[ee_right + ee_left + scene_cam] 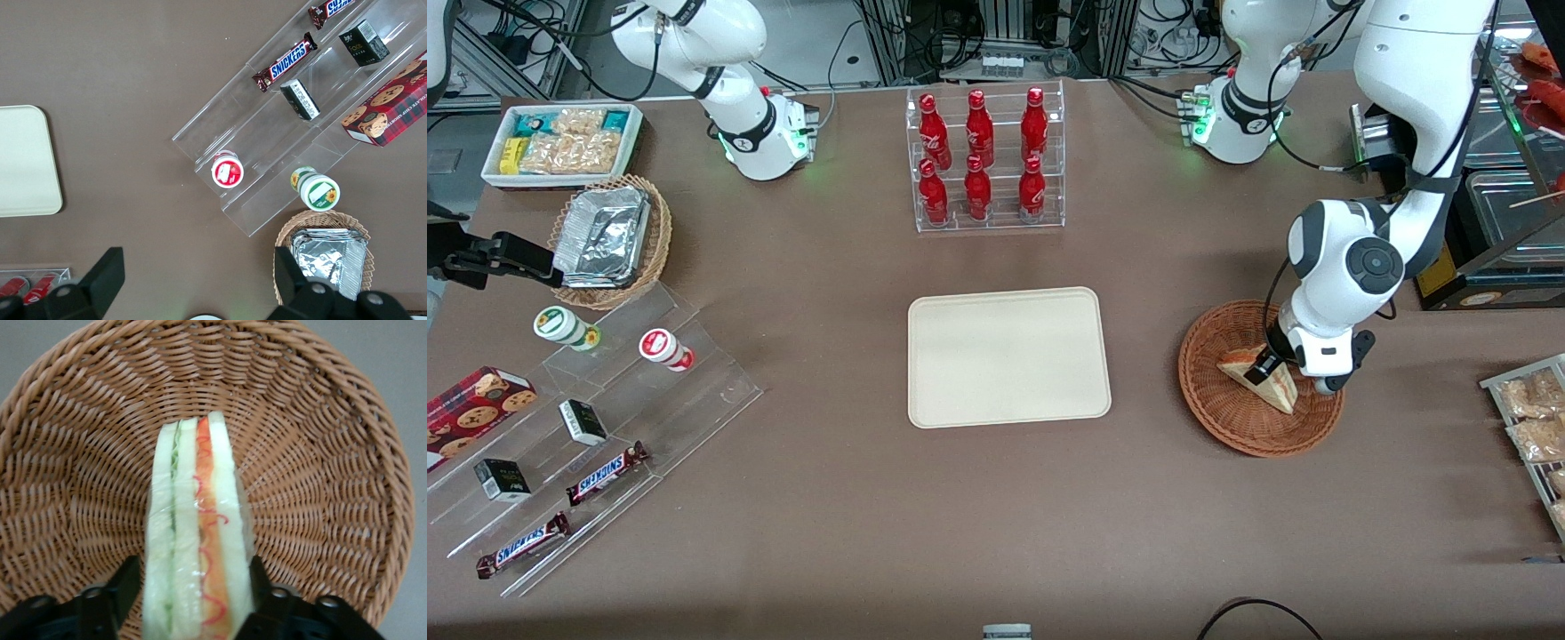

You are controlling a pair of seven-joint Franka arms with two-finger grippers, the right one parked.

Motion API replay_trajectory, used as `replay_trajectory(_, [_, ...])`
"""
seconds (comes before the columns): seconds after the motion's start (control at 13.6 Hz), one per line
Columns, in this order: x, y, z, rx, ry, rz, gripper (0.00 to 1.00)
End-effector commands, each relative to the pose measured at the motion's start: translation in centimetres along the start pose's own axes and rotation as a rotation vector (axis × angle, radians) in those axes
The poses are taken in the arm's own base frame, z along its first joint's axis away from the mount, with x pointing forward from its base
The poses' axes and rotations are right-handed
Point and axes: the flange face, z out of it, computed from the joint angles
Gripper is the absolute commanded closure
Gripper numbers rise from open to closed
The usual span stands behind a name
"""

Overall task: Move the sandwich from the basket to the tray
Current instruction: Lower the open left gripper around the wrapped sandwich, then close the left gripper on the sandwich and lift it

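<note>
The fingers [127, 583] of the gripper [197, 603] stand on either flank of the sandwich [198, 540] and press against its bread faces, so the wedge is clamped between them. The sandwich stands on edge inside the basket [320, 453], with the gripper low over the basket [1227, 418] at the working arm's end of the table.

Step in hand: the grasp, judged complete or nearly so. Next move: lift the sandwich [1263, 378] straight up clear of the wicker rim, then carry it toward the tray [1009, 356] at the table centre.

Containers: the basket holds only the sandwich. The tray holds nothing.
</note>
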Motion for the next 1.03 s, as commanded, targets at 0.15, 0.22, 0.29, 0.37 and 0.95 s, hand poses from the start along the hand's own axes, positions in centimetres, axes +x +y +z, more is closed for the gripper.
replay_trajectory(0.15, [0.4, 1.5, -2.0, 0.009, 0.039, 0.024, 1.00])
replay_trajectory(0.22, [0.9, 2.0, -3.5, 0.056, 0.044, 0.052, 1.00])
replay_trajectory(0.29, [1.3, 2.7, -5.7, 0.132, 0.033, 0.078, 1.00])
replay_trajectory(0.37, [1.6, 3.6, -8.3, 0.184, 0.026, 0.093, 1.00])
replay_trajectory(0.95, [-11.5, 16.5, -19.5, 0.160, 0.024, 0.334, 1.00])
